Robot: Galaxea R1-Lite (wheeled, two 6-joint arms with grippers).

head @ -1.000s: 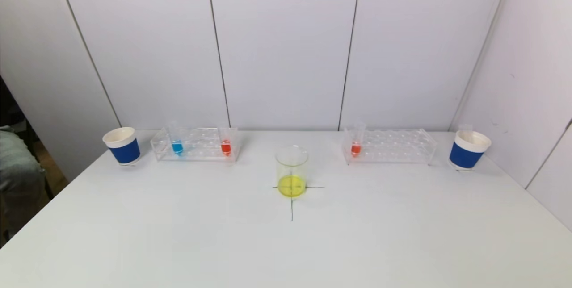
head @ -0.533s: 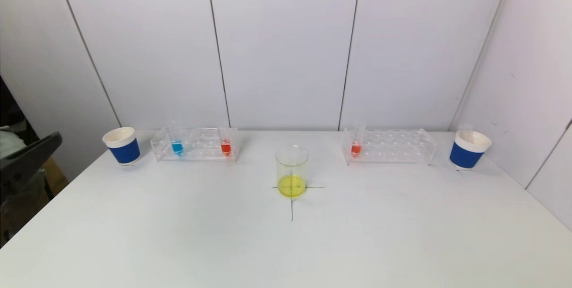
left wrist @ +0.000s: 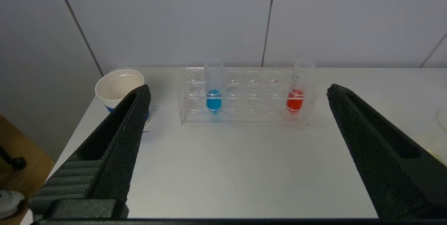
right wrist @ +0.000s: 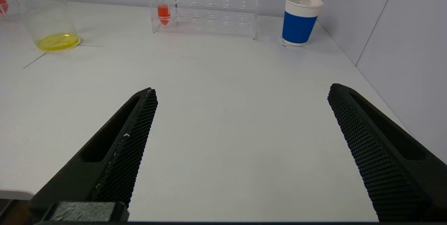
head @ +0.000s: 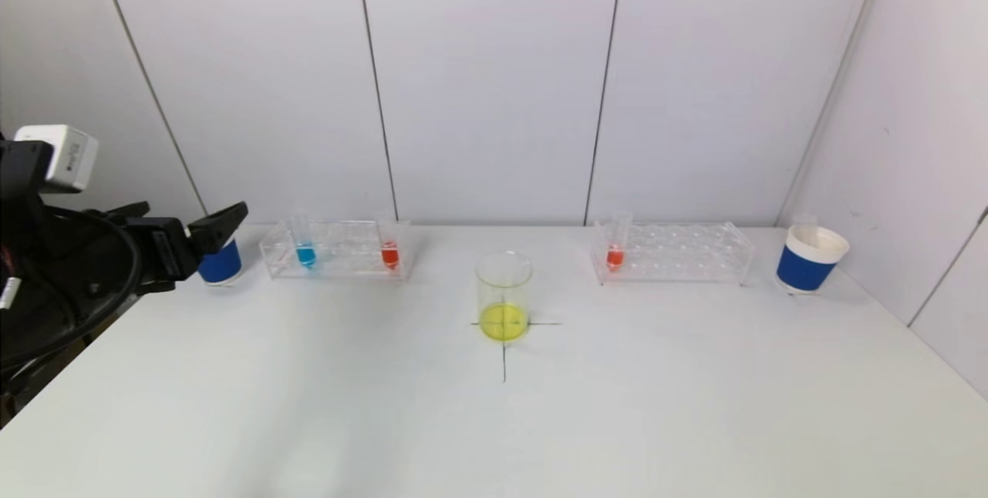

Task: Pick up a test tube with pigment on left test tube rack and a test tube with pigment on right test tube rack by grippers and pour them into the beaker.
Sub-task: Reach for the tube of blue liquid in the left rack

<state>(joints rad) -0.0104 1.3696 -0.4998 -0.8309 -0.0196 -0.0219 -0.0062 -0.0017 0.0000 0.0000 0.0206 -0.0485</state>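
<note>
Both end effectors wide apart, empty, left end effector (left wrist: 237, 92), right end effector (right wrist: 241, 94)

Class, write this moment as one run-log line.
stage: approach | left gripper: jaws open, empty, facing clear plastic left rack | right gripper: jaws open, empty, above white table | glass beaker: yellow liquid

Head camera overlooks the whole table (head: 494, 421); wrist cameras face its racks.

We see a white worktop (head: 494, 436) set into a corner of pale grey panelled walls (head: 486, 81) with thin dark vertical seams. Brown floor (left wrist: 21, 137) shows past its left edge.
</note>
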